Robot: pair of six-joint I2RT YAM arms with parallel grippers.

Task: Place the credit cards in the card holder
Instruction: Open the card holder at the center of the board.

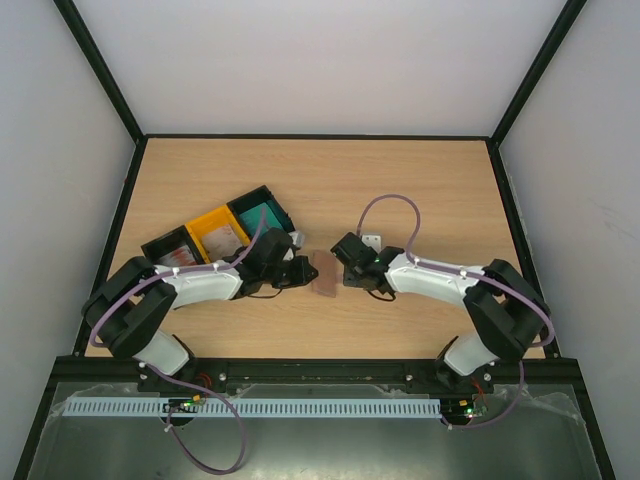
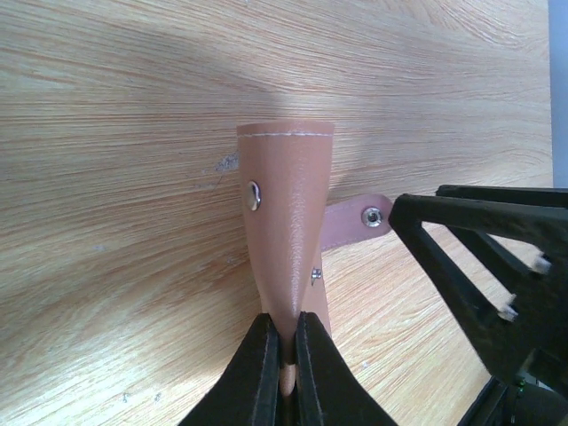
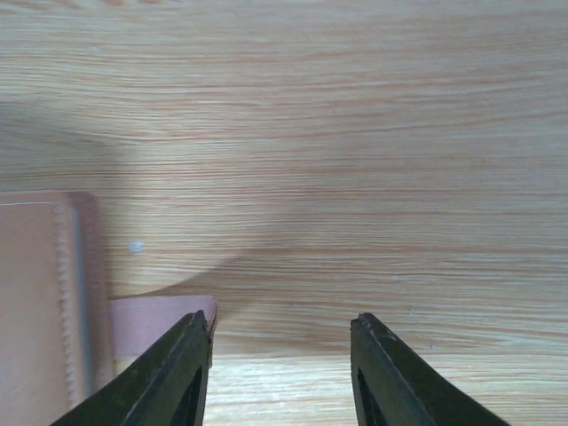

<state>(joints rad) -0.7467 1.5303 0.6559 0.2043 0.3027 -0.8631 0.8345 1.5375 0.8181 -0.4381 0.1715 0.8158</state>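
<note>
The brown card holder [image 1: 325, 272] lies at the table's middle between my two grippers. My left gripper [image 2: 286, 324] is shut on one edge of the card holder [image 2: 286, 213], whose panel rises and curves up from the wood; its snap strap [image 2: 355, 220] sticks out to the right. My right gripper [image 3: 280, 324] is open and empty, just right of the holder [image 3: 35, 302], its left finger over the strap's end [image 3: 160, 318]. Credit cards lie in the trays: red-and-white [image 1: 172, 254], pale pinkish [image 1: 224, 238], teal [image 1: 262, 215].
A row of three open trays, black [image 1: 150, 247], yellow [image 1: 205, 220] and black [image 1: 280, 205], stands diagonally behind the left arm. A small white part sits on the right gripper. Black frame posts edge the table.
</note>
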